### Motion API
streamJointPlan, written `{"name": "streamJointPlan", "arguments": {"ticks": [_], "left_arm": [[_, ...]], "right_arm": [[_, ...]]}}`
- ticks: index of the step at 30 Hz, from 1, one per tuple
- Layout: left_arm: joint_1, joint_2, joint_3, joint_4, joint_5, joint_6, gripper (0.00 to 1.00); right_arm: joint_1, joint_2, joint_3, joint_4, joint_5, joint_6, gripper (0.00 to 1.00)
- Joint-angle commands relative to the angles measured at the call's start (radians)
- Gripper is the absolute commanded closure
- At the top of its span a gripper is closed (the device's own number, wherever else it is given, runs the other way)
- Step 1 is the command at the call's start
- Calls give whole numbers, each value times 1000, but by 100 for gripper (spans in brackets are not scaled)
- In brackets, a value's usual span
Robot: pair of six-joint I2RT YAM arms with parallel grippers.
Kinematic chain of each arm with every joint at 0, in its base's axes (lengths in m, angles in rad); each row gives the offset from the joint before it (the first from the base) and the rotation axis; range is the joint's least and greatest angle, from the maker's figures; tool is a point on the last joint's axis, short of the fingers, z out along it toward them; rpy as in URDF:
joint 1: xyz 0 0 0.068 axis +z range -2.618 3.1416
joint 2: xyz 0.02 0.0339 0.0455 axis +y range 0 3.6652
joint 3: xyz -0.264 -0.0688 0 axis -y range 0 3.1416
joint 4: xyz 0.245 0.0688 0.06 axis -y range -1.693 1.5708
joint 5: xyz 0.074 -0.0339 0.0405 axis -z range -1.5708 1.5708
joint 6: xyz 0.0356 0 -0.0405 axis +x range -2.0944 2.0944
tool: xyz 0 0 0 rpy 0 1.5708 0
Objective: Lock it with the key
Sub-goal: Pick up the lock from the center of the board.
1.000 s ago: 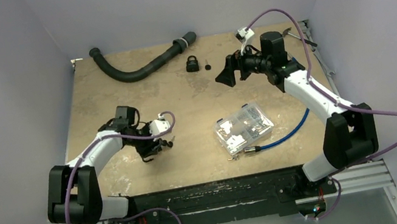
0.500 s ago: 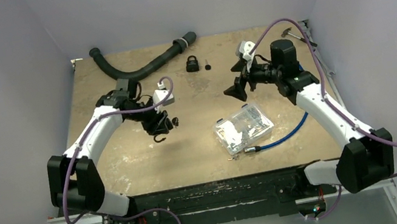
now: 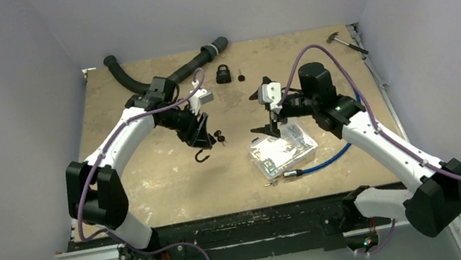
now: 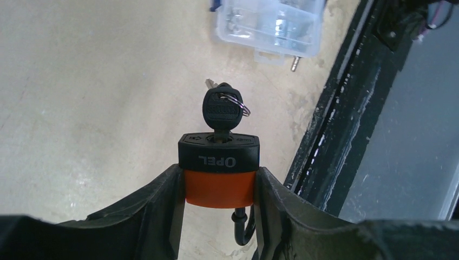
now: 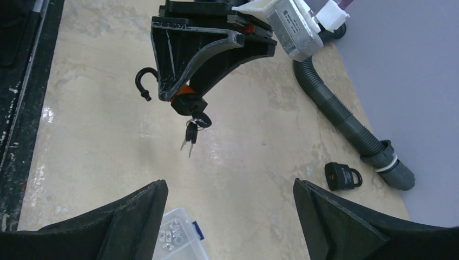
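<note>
Beige tabletop (image 3: 150, 180): where the lock lands, we judge, should a hard or skewed turn of the key wrench it from its grip.
Left fingers (image 4: 162, 206): pinching the orange-and-black padlock (image 4: 218, 162) by its body, above mid-tabletop, hooked shackle (image 5: 145, 81) open.
Right fingers (image 5: 135, 216): spread wide, empty, facing the padlock, well apart from it.
Black-headed key (image 4: 221, 108): seated in the keyway, head outward, clear of the left fingers.
Spare keys (image 5: 189, 142): dangling beneath; we fear these get pinched instead.

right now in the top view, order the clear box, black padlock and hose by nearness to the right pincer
1. clear box, close by the right pincer, toward the bases
2. black padlock, farther back, centre
3. hose, along the far edge, back left
</note>
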Motion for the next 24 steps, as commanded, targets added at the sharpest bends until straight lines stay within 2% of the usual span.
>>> {"name": "streamJointPlan", "arguments": {"ticks": [1,6,12,14,16,20,24], "left_arm": [[0,-26,66,54,-193,-193,100],[-6,-51,105,30,-611,-207,100],[-28,-40,151,-70,-835,-140,100],[-35,-6,183,-150,-860,-114,100],[-35,23,226,-235,-802,-84,100],[-36,59,287,-350,-504,-36,100],[-41,126,343,-435,-328,-74,100]], "right_arm": [[2,10,-21,108,17,67,4],[2,3,-52,133,31,113,4],[2,3,-64,133,31,132,4],[2,4,-63,125,27,128,4],[2,4,-61,116,21,117,5],[2,-3,-63,115,-10,109,7],[3,-16,-75,133,-42,91,9]]}}
